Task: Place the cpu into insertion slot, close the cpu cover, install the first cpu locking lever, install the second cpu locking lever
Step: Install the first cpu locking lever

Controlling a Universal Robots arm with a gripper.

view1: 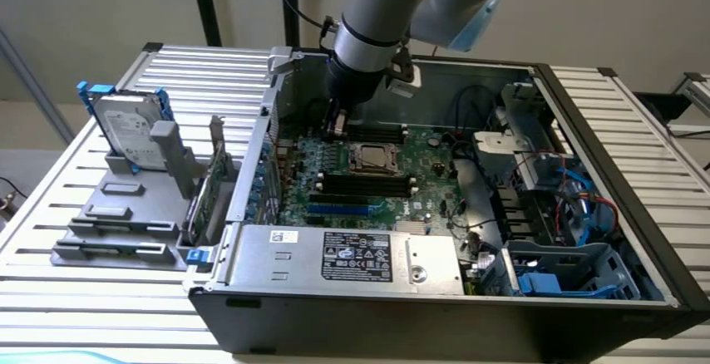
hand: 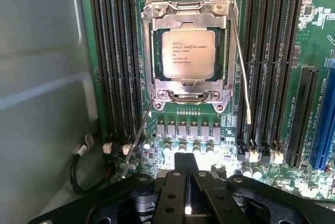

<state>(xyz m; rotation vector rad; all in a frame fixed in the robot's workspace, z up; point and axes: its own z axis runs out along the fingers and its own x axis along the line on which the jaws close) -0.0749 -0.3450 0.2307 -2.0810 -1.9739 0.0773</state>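
Gripper [view1: 336, 127], fingers pressed together and holding nothing, at about eleven o'clock of the cpu [hand: 187, 54] in the exterior view; the cpu lies in the insertion slot [hand: 155, 51] under the closed cpu cover [hand: 188, 10], a wire lever [hand: 242, 77] slanting off beside it.

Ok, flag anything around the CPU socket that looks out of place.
The cpu lies square under the closed cpu cover, but both wire locking levers look loose: one lever bows away from the cover's side, the other lever splays diagonally off a corner, neither tucked in.
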